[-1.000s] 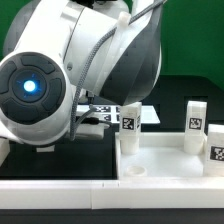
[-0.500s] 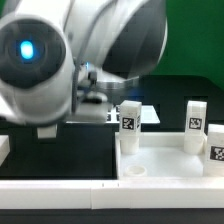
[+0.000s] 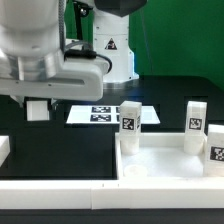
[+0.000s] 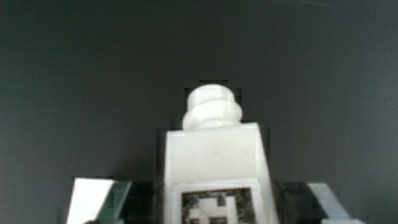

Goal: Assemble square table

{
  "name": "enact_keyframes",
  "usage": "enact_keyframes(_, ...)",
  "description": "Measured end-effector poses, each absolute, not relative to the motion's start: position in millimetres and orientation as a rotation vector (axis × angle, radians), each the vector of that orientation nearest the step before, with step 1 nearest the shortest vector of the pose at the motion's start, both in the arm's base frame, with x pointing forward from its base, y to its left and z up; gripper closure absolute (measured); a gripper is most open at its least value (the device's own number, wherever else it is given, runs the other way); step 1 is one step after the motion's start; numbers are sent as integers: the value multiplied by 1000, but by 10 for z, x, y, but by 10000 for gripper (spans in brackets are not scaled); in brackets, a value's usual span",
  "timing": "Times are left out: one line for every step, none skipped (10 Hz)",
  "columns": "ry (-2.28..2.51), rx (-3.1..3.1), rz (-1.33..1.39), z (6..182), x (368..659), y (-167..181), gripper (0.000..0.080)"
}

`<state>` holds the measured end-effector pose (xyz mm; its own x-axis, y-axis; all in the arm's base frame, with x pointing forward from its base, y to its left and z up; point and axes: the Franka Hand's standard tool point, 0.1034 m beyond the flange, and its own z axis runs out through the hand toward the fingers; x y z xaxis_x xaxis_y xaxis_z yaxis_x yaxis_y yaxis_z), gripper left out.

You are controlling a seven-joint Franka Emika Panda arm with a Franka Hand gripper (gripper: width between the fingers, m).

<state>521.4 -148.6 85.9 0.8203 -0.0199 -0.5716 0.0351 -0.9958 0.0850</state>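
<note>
White leg (image 4: 217, 150) sits clamped between the gripper (image 4: 210, 205) fingers, partly closed, threaded tip pointing away, over bare black tabletop. Square table top (image 3: 165, 160) lies at the near right edge, three legs upright. Keep the leg plumb; align with the free corner socket before lowering.

End effector (image 4: 215, 205) fingertips cut off by wrist view's edge, leg's (image 4: 215, 150) tag partly cropped, square table top (image 3: 170, 165) cropped at exterior view's right, marker board (image 3: 105, 114) partly hidden.
</note>
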Motion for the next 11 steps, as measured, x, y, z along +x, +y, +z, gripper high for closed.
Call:
enact_keyframes(-30,2938,-834,929,5348,-1352,518)
enact_keyframes(-41,2992,-720,1095,5555,-1170,518)
enact_keyframes(-40,3036,-586,1319,5762,-1044,518)
enact_keyframes(24,3043,-456,1406,5890,-1095,518)
enact_keyframes(69,3043,-307,1359,5904,-1209,518)
enact_keyframes(50,3055,-232,1343,5858,-1184,518)
enact_keyframes(60,3052,-128,1353,5902,-1201,518)
enact_keyframes(65,3040,4,1353,5939,-1242,518)
enact_keyframes(56,3031,96,1346,5925,-1247,518)
enact_keyframes(5,3041,189,1371,5981,-1103,518)
enact_keyframes(-10,3047,335,1411,6088,-879,518)
